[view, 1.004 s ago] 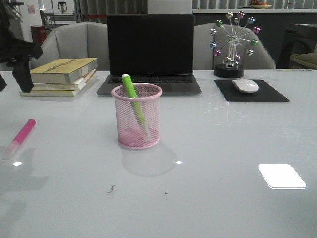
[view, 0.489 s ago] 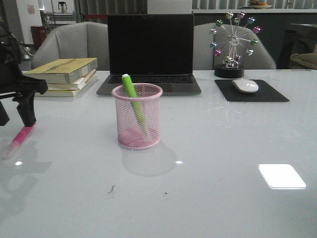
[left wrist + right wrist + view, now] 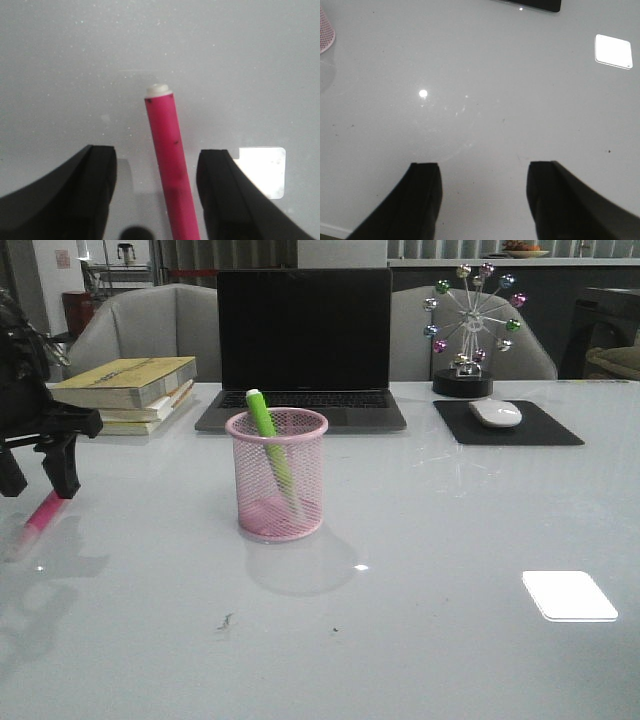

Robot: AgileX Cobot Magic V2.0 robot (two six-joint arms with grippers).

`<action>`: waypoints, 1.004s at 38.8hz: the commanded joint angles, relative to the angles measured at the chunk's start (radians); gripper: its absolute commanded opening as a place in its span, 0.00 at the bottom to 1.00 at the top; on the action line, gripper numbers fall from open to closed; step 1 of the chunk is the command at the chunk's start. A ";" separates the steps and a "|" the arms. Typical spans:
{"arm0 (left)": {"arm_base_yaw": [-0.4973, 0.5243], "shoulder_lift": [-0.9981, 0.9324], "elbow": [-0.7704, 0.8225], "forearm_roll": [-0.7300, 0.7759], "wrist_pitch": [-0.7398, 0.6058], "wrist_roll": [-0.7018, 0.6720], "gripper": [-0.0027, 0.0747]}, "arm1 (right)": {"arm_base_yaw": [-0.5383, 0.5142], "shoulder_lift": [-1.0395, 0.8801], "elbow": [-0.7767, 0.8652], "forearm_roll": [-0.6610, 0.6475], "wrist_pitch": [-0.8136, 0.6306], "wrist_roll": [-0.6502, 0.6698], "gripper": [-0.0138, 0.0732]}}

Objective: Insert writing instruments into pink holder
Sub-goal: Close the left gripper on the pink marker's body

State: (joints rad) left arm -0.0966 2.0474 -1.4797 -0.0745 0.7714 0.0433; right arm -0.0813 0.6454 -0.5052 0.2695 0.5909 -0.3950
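Two grey armchairs (image 3: 160,325) stand behind the glossy white table (image 3: 450,540).

— What's where on my table (image 3: 450,540)?

— The holder (image 3: 277,475) stands mid-table, before the laptop (image 3: 303,345), with one marker (image 3: 270,448) leaning inside it. The other marker (image 3: 38,520) lies far left, between my left gripper's (image 3: 156,197) spread fingers (image 3: 95,165). Books (image 3: 130,390) sit behind it; mouse (image 3: 495,412) and pad (image 3: 545,430) back right.
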 commanded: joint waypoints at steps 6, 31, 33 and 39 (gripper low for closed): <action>-0.005 -0.036 -0.030 -0.007 -0.034 -0.004 0.59 | -0.006 -0.003 -0.027 0.002 -0.060 0.002 0.72; -0.007 0.037 -0.030 -0.035 0.043 -0.004 0.39 | -0.006 -0.003 -0.027 0.002 -0.040 0.002 0.72; -0.007 0.044 -0.030 -0.035 0.064 -0.004 0.33 | -0.006 -0.003 -0.027 0.002 -0.034 0.002 0.72; -0.007 0.037 -0.038 -0.055 0.063 -0.006 0.16 | -0.006 -0.003 -0.027 0.002 -0.021 0.002 0.72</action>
State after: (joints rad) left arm -0.0966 2.1079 -1.5054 -0.0849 0.7988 0.0433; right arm -0.0813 0.6454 -0.5052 0.2695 0.6163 -0.3950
